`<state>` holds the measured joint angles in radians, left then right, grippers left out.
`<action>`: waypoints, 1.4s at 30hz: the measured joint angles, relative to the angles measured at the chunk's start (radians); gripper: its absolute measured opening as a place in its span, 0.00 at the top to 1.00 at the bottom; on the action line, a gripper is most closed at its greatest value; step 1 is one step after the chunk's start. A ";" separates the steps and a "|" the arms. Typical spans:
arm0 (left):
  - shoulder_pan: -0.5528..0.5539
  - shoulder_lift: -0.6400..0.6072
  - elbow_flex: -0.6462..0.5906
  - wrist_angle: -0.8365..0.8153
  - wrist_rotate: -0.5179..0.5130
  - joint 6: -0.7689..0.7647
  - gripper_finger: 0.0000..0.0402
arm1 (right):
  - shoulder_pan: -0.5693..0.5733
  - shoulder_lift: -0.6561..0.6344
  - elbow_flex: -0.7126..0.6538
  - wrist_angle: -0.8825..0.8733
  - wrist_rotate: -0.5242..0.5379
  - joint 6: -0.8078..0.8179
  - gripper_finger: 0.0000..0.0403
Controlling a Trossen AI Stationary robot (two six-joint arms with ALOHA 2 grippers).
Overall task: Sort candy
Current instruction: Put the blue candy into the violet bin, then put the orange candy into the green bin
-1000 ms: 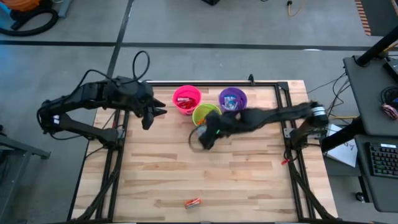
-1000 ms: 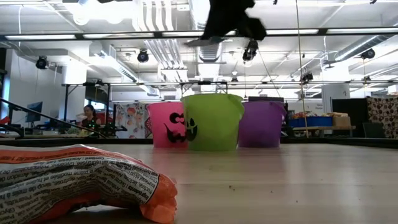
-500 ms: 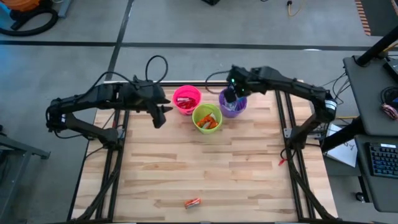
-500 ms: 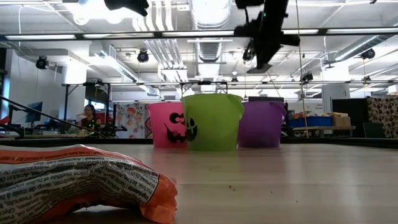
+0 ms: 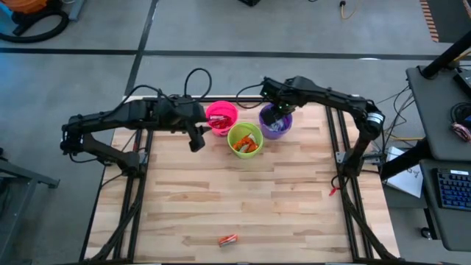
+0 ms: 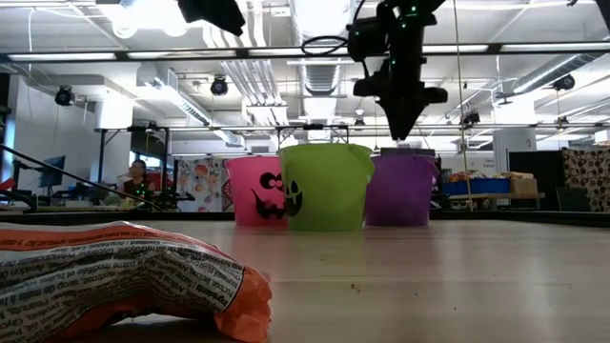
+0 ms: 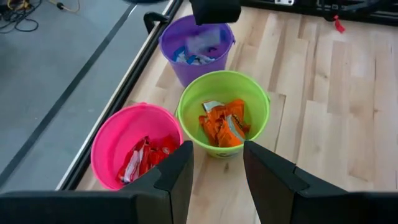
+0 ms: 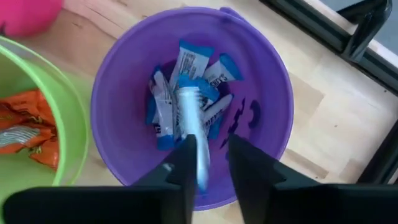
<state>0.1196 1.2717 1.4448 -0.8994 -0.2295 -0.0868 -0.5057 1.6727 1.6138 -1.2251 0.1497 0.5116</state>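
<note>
Left gripper (image 5: 196, 141): hangs over the worktop (image 5: 243, 206) just beside the pink cup (image 5: 221, 118); jaws stand parted, nothing between them.
Pink cup: red candies (image 7: 144, 157) piled inside, long axes mixed, mostly slanted.
Green cup (image 5: 244, 138): just in front of the other two cups; orange candies (image 7: 222, 123) crumpled inside, no single direction.
Purple cup (image 5: 275, 120): blue-and-white candies (image 8: 186, 93) heaped inside, lying at mixed angles.
Right gripper (image 8: 208, 163): directly above the purple cup, pointing down into it. Jaws a narrow gap apart; one blue-and-white candy (image 8: 191, 134) sits in the gap, long axis running in line with the jaws, far end toward the heap. Cannot tell whether it is gripped or loose.
Stray candy (image 5: 228, 239): red-orange wrapper, lying flat near the worktop's front edge, well apart from the cups, long axis roughly parallel to that edge.
</note>
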 joint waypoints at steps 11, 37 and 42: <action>-0.011 -0.012 0.000 0.001 0.026 -0.144 0.69 | -0.012 -0.068 0.000 0.014 -0.137 -0.107 0.56; -0.520 0.153 0.000 0.045 0.055 -0.559 0.69 | 0.518 -0.409 -0.108 0.781 -0.680 -0.358 0.65; -0.603 0.205 -0.001 0.030 0.055 -0.596 0.69 | 0.655 -0.437 -0.250 0.960 -0.547 -0.443 0.68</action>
<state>-0.4835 1.4763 1.4441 -0.8691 -0.1746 -0.6824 0.1493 1.2352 1.3634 -0.2655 -0.3975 0.0684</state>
